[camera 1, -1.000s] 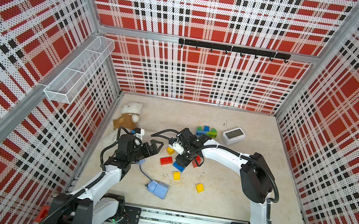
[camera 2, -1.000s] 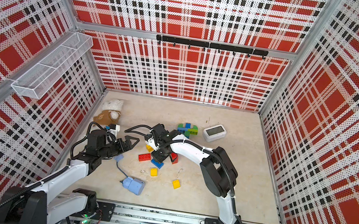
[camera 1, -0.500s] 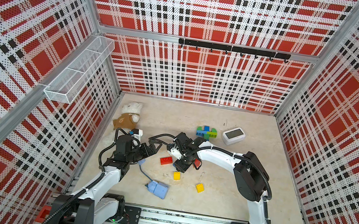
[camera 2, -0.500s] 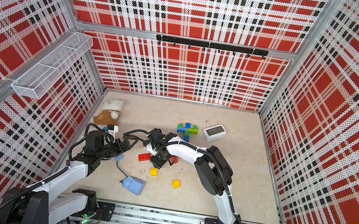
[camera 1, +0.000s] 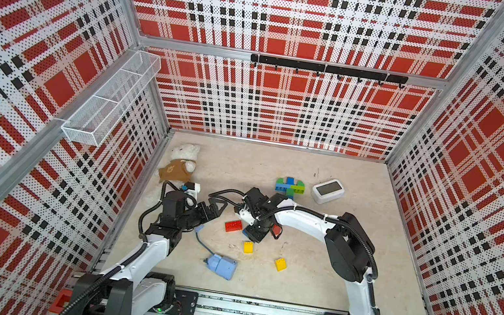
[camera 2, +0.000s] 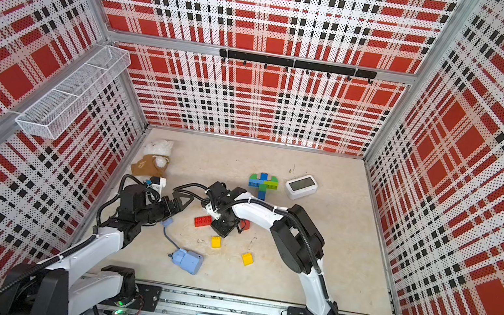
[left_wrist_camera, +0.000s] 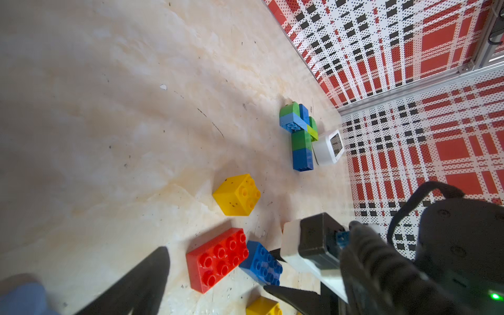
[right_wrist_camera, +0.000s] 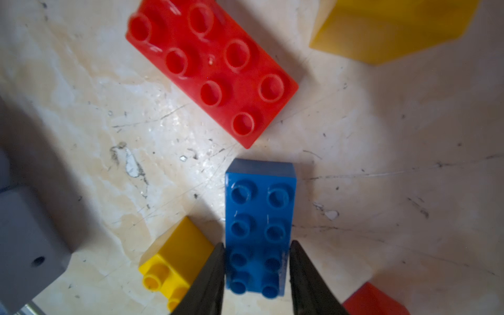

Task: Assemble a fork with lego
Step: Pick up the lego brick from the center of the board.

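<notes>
— Blue brick [right_wrist_camera: 260, 218]: which step is in hand?
— Pick-up. The right pincer [right_wrist_camera: 257, 242] pinches it across the narrow width, near one end; it lies flat on the counter [right_wrist_camera: 381, 163], studs up. The left pincer [camera 1: 216, 209] stands spread wide, holding nothing.
— Where should it go?
— Judge it bound for the build [camera 1: 289, 186], the blue-and-green piece lying toward the back wall [camera 1: 284, 119], just beside the white device [camera 1: 327, 191]. Your next move calls for a straight lift before any travel; the grip sits off-centre, so the free end may droop.
— What crowds the lift?
— One yellow brick [right_wrist_camera: 174, 261] lies just beside a finger [right_wrist_camera: 207, 278]. A small red brick [right_wrist_camera: 373, 300] lies near the opposite finger [right_wrist_camera: 308, 278]. The long red brick [right_wrist_camera: 212, 71] lies close past the free end, apart from it. Rise clear of all three.
— And open room?
— A second yellow brick [left_wrist_camera: 237, 195] lies left of the way to the build, so carry clear of it. Bare counter opens toward the right wall [camera 1: 460, 198]. Keep away from the box [camera 1: 221, 266], its cord [camera 1: 201, 241] and the left arm [camera 1: 153, 252].
</notes>
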Motion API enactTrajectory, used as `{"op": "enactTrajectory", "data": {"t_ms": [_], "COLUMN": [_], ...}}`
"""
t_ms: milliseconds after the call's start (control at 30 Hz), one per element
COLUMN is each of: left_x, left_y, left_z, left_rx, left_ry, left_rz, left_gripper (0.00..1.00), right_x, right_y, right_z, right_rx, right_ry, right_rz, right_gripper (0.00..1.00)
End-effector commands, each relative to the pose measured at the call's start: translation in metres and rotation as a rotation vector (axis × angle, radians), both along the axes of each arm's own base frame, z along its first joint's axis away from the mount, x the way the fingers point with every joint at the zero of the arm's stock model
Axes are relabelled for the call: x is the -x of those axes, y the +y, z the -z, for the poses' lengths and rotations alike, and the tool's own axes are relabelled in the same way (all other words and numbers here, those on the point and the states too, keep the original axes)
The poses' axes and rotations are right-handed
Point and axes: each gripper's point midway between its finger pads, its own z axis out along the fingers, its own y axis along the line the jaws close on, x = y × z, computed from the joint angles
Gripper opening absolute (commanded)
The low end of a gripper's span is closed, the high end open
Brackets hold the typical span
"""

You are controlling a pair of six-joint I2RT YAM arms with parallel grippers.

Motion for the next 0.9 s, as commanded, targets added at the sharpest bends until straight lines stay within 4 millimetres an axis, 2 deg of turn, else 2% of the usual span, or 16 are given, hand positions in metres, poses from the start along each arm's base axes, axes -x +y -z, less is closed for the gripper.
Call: {"op": "enactTrajectory", "data": {"t_ms": [0,100,200,300,400,500,567,700,800,867], "left_x": [-0.001,-0.002,-0.003,-0.004,-0.006,-0.005,-0.003,0.003,0.009,0.012], "left_y": [0.002,0.002,0.002,0.002,-0.007,-0.029,-0.049,-0.091,-0.119,-0.133], "left_z": [-0.007,-0.008,-0.011,-0.014,-0.022,-0.028,-0.03,-0.026,-0.022,-0.018], "left_rx": [0.012,0.012,0.013,0.007,-0.008,-0.063,-0.106,-0.16,-0.189,-0.198], "left_ry": [-0.034,-0.037,-0.044,-0.052,-0.074,-0.098,-0.109,-0.109,-0.112,-0.111], "left_rz": [-0.003,-0.006,-0.005,-0.003,0.019,0.074,0.122,0.221,0.289,0.316], "left_gripper": [1.0,1.0,1.0,1.0,1.0,1.0,1.0,1.0,1.0,1.0], "right_x": [0.003,0.002,0.0,-0.002,-0.009,-0.022,-0.03,-0.039,-0.042,-0.044], "right_y": [0.001,0.003,0.007,0.014,0.014,-0.003,-0.021,-0.055,-0.069,-0.072], "right_z": [0.003,0.001,-0.011,-0.035,-0.067,-0.096,-0.108,-0.111,-0.108,-0.107], "right_rx": [0.024,0.018,-0.019,-0.092,-0.216,-0.307,-0.326,-0.25,-0.185,-0.166], "right_ry": [0.001,-0.003,-0.018,-0.038,-0.047,-0.069,-0.095,-0.134,-0.148,-0.146], "right_rz": [-0.022,-0.017,-0.004,0.022,0.099,0.211,0.287,0.422,0.505,0.534], "right_gripper": [0.4,0.35,0.32,0.29,0.26,0.22,0.17,0.0,0.0,0.0]}}
